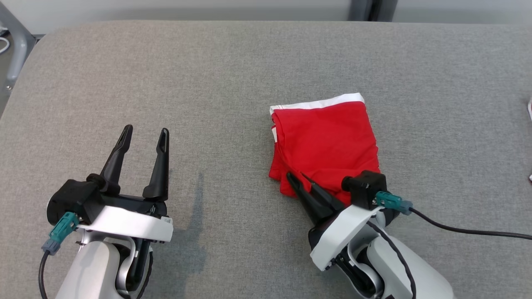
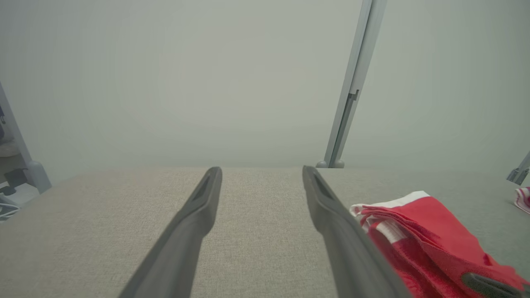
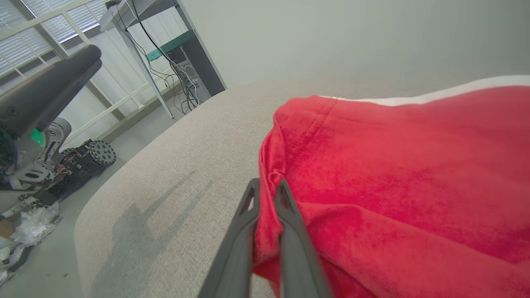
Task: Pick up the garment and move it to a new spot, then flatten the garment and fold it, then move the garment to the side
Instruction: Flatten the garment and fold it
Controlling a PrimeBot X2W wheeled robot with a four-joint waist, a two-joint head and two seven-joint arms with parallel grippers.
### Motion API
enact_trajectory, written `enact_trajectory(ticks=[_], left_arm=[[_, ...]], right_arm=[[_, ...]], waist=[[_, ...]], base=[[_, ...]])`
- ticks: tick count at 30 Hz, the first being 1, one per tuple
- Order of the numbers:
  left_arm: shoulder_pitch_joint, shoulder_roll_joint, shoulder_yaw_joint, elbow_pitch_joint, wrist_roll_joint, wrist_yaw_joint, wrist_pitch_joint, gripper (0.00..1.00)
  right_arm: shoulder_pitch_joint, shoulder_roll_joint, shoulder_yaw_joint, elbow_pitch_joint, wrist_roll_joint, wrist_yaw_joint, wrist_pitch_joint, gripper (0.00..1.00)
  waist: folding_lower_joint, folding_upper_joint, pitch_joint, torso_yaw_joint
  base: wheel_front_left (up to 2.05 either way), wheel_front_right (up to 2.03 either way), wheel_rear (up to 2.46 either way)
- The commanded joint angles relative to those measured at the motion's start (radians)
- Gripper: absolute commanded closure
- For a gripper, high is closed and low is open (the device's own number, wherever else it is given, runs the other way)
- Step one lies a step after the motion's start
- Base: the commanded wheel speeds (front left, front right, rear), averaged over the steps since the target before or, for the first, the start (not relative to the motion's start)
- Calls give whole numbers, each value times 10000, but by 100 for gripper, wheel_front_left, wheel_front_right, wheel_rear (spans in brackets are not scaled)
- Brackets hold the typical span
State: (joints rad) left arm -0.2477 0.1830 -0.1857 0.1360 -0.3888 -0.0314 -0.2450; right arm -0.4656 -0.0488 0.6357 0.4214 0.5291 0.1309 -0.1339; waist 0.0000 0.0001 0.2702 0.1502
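Red garment [image 1: 328,141] looks soft, light, floppy — right end effector [image 1: 297,176] pinches its near-left corner. Left end effector [image 1: 146,129] spread, idle.

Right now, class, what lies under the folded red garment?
The grey fabric surface lies beneath the red garment. The right gripper pinches its near edge. Anything between the folded layers is covered.

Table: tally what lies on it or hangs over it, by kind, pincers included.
red garment: 1
pincers: 2 (left pincer open, right pincer shut on the red garment's near edge)
striped cloth, cut off at the picture's edge: 1
Total: 4
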Motion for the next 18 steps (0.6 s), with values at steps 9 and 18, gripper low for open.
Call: enact_trajectory(ticks=[9, 18], left_arm=[[-60, -7, 85, 145, -95, 17, -112, 0], [160, 149, 193, 169, 4, 155, -129, 0]], right_arm=[[-387, -41, 770, 598, 1108, -2, -600, 0], [118, -452, -220, -707, 959, -4, -1254, 0]], waist=[[0, -1, 121, -79], [0, -1, -279, -558]], base=[[0, 0, 0], [0, 0, 0]])
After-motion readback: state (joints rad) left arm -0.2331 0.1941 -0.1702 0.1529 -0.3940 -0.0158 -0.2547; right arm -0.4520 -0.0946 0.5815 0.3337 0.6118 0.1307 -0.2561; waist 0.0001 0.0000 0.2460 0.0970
